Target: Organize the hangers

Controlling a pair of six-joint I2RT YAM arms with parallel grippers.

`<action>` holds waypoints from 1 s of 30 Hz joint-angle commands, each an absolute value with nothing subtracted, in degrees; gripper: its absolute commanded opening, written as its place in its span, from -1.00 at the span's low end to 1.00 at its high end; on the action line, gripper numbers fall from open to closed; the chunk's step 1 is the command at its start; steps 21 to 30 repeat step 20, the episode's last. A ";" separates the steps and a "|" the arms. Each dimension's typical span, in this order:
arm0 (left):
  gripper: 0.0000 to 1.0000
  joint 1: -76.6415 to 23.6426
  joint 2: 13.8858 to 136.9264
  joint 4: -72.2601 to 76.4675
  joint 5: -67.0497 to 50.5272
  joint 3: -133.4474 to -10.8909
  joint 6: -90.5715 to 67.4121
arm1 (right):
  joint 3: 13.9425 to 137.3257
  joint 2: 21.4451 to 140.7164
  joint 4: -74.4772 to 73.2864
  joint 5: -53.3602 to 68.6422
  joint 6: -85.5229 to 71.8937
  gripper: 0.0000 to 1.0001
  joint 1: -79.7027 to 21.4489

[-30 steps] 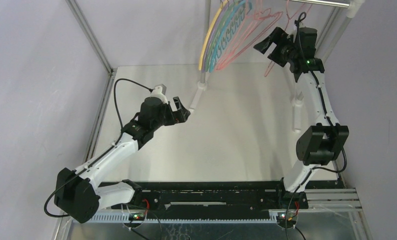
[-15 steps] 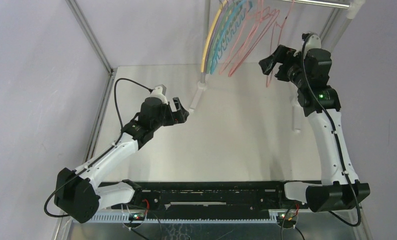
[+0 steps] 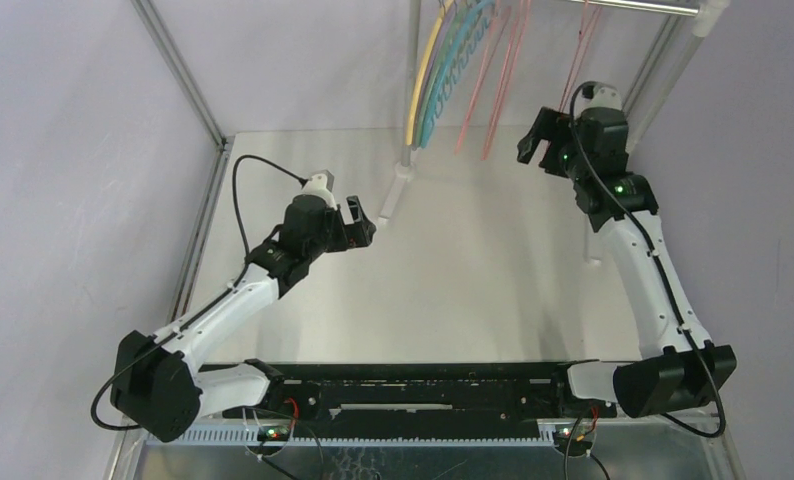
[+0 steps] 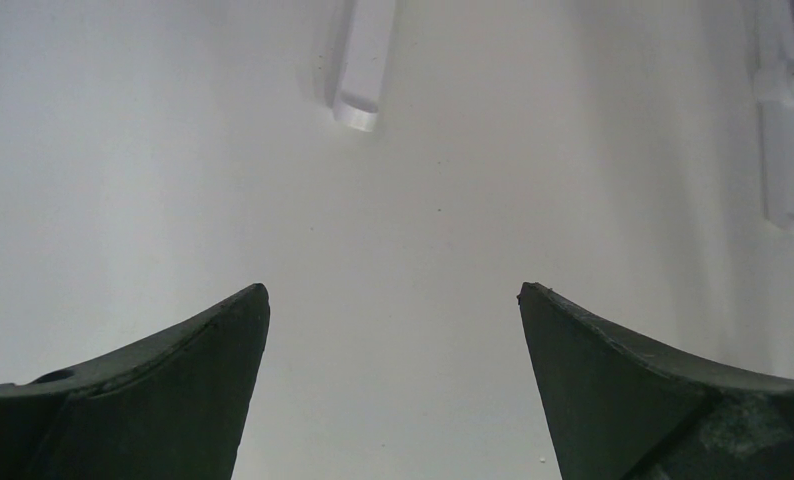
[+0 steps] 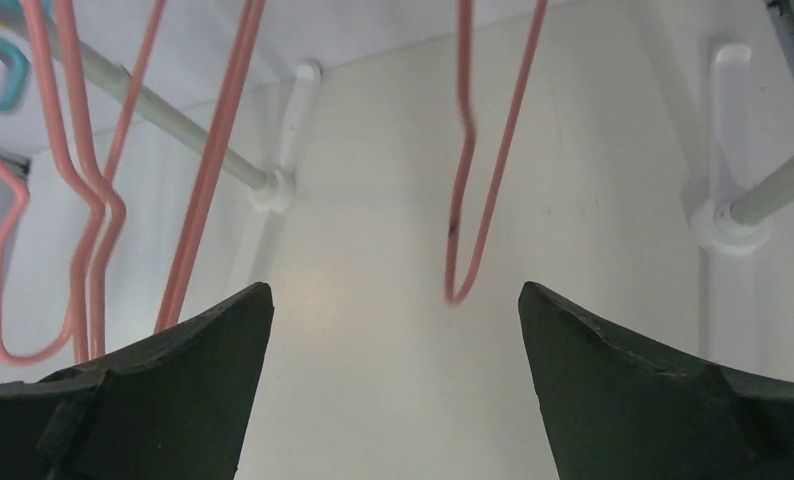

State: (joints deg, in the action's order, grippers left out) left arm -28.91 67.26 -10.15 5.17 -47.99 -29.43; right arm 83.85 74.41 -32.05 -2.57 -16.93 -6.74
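The hangers hang in a row from the silver rail (image 3: 641, 6): a yellow one (image 3: 414, 92), teal ones (image 3: 441, 85), three pink ones (image 3: 493, 95) and a lone pink one (image 3: 583, 40) further right. My right gripper (image 3: 533, 140) is open just below and in front of the lone pink hanger, touching nothing. In the right wrist view that hanger (image 5: 485, 180) hangs beyond my open gripper (image 5: 393, 290), with the other pink hangers (image 5: 208, 170) to the left. My left gripper (image 3: 365, 222) is open and empty low over the table (image 4: 413, 230); its wrist view shows the gripper (image 4: 393, 290) with only table between the fingers.
The rail stands on metal poles (image 3: 414, 60) with white feet (image 3: 397, 187) on the table. A second foot (image 3: 595, 212) lies beside my right arm. Grey frame bars (image 3: 178, 70) and purple walls close in the sides.
My right gripper has drawn back from the pink hangers, still open. The pink hangers have swung from a slant to hanging nearly straight. The left arm has not moved.
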 commanded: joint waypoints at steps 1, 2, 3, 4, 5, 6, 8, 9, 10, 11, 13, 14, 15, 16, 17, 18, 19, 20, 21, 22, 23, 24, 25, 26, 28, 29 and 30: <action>0.99 -28.59 68.54 -8.60 8.33 -46.92 -26.28 | 79.61 70.90 -32.44 -8.31 -17.50 1.00 -9.55; 0.99 -28.50 68.94 -8.63 8.46 -47.05 -26.02 | 78.03 70.06 -32.77 -7.98 -17.93 1.00 -9.84; 0.99 -28.41 69.17 -8.62 8.48 -47.16 -25.69 | 76.55 69.20 -33.13 -7.16 -18.03 1.00 -10.29; 0.99 -28.35 69.50 -8.61 8.38 -47.38 -25.30 | 75.30 68.38 -33.48 -6.42 -17.67 1.00 -11.02; 0.99 -28.31 69.85 -8.69 8.28 -47.51 -24.83 | 74.03 67.51 -33.76 -6.43 -17.22 1.00 -11.90; 0.99 -28.18 70.12 -8.80 8.26 -47.70 -24.56 | 72.39 66.69 -33.94 -7.02 -16.58 1.00 -12.91; 0.99 -28.13 70.51 -8.88 8.26 -47.96 -24.15 | 70.11 64.90 -34.65 -9.01 -16.21 1.00 -15.27; 0.99 -28.13 70.68 -8.88 8.26 -48.05 -24.05 | 68.61 64.42 -35.02 -9.88 -16.03 1.00 -16.39; 0.99 -28.13 70.93 -8.80 8.26 -48.03 -24.00 | 67.36 63.88 -35.26 -10.28 -15.79 1.00 -17.37; 0.99 -28.13 71.07 -8.72 8.22 -47.88 -23.99 | 65.96 63.37 -35.39 -10.60 -15.71 1.00 -18.18; 0.99 -28.13 71.34 -8.47 8.06 -47.77 -24.08 | 62.55 62.28 -34.36 -11.34 -15.91 1.00 -19.29; 0.99 -28.13 71.45 -8.31 8.02 -47.62 -24.13 | 60.59 61.66 -33.37 -11.89 -15.92 1.00 -19.66; 0.99 -28.13 71.45 -8.12 8.00 -47.47 -24.09 | 58.73 61.09 -32.22 -12.40 -15.83 1.00 -19.89; 0.99 -28.13 71.46 -8.05 8.12 -47.35 -24.02 | 56.89 60.54 -30.88 -12.44 -15.60 1.00 -19.95; 0.99 -28.13 71.47 -7.93 8.24 -47.30 -24.04 | 55.43 59.99 -29.83 -12.62 -15.50 1.00 -19.95; 0.99 -28.13 71.46 -7.98 8.49 -47.21 -23.93 | 54.09 59.62 -28.31 -12.62 -15.31 1.00 -19.89; 0.99 -28.13 71.50 -8.06 8.59 -47.15 -23.83 | 53.52 59.56 -27.99 -12.20 -15.15 1.00 -19.72; 0.99 -28.13 71.38 -8.20 8.61 -47.09 -23.80 | 53.34 59.77 -28.03 -11.86 -15.04 1.00 -19.69; 0.99 -28.13 71.38 -8.20 8.61 -47.09 -23.80 | 53.34 59.77 -28.03 -11.86 -15.04 1.00 -19.69; 0.99 -28.13 71.38 -8.20 8.61 -47.09 -23.80 | 53.34 59.77 -28.03 -11.86 -15.04 1.00 -19.69; 0.99 -28.13 71.38 -8.20 8.61 -47.09 -23.80 | 53.34 59.77 -28.03 -11.86 -15.04 1.00 -19.69; 0.99 -28.13 71.38 -8.20 8.61 -47.09 -23.80 | 53.34 59.77 -28.03 -11.86 -15.04 1.00 -19.69; 0.99 -28.13 71.38 -8.20 8.61 -47.09 -23.80 | 53.34 59.77 -28.03 -11.86 -15.04 1.00 -19.69; 0.99 -28.13 71.38 -8.20 8.61 -47.09 -23.80 | 53.34 59.77 -28.03 -11.86 -15.04 1.00 -19.69; 0.99 -28.13 71.38 -8.20 8.61 -47.09 -23.80 | 53.34 59.77 -28.03 -11.86 -15.04 1.00 -19.69; 0.99 -28.13 71.38 -8.20 8.61 -47.09 -23.80 | 53.34 59.77 -28.03 -11.86 -15.04 1.00 -19.69; 0.99 -28.13 71.38 -8.20 8.61 -47.09 -23.80 | 53.34 59.77 -28.03 -11.86 -15.04 1.00 -19.69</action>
